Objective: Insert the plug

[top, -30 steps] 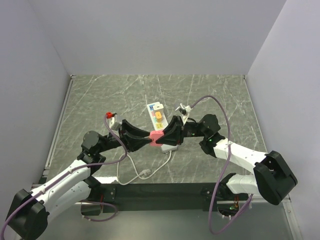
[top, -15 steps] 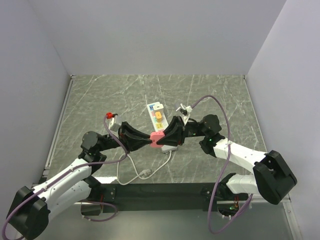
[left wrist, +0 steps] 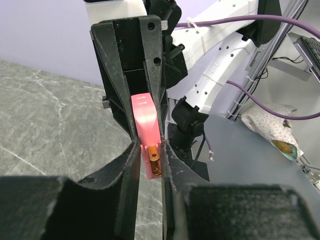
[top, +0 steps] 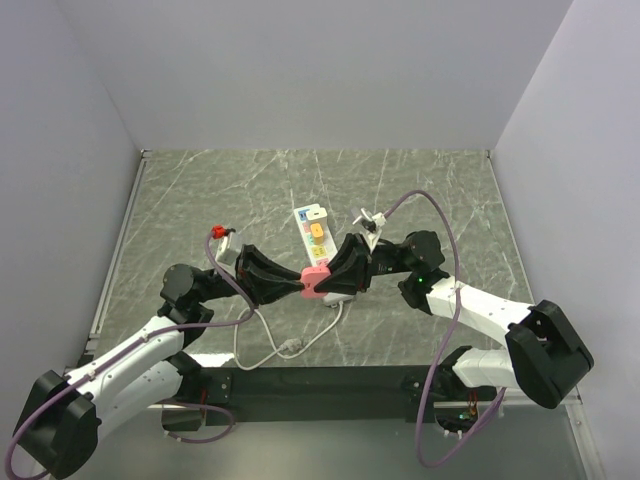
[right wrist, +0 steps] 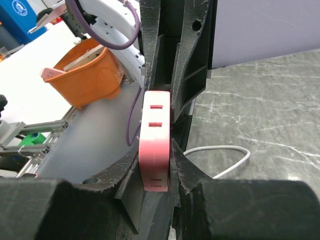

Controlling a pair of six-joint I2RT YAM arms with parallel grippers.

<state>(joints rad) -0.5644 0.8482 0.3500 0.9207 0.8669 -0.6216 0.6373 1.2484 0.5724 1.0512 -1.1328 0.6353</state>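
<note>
Left tool [left wrist: 150, 146] and right tool [right wrist: 156, 150], each tight around the same pink plug [top: 313, 279].

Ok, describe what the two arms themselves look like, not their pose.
Both the left arm and right arm have white shells with chunky black joints. A purple cable loops along each. The left tool and right tool are matte black, each with two wedge-shaped fingers. A small green light glows on the right arm.
</note>
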